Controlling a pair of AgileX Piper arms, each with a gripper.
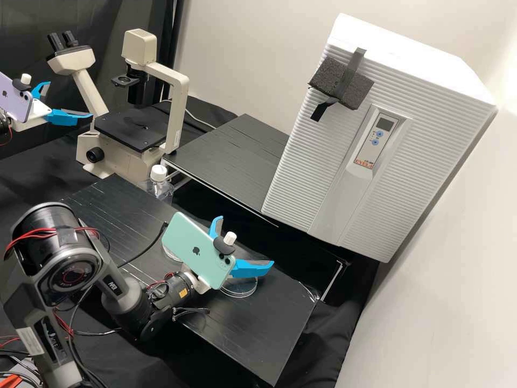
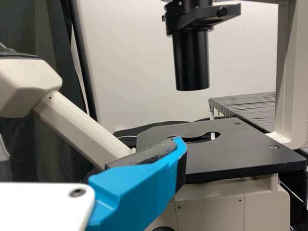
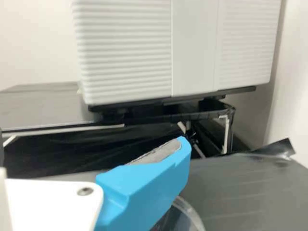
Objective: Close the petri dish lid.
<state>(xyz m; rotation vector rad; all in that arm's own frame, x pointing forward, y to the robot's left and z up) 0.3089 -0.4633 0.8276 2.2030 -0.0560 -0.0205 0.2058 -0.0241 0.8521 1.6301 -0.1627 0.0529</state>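
Right end effector [image 1: 246,240], spread wide, near dish [image 1: 241,289]

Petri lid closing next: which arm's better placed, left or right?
Right, I'd say. The right gripper, open, is right by one clear round dish piece, with another clear rim nearby. The left gripper is off by the microscope, farther from both.
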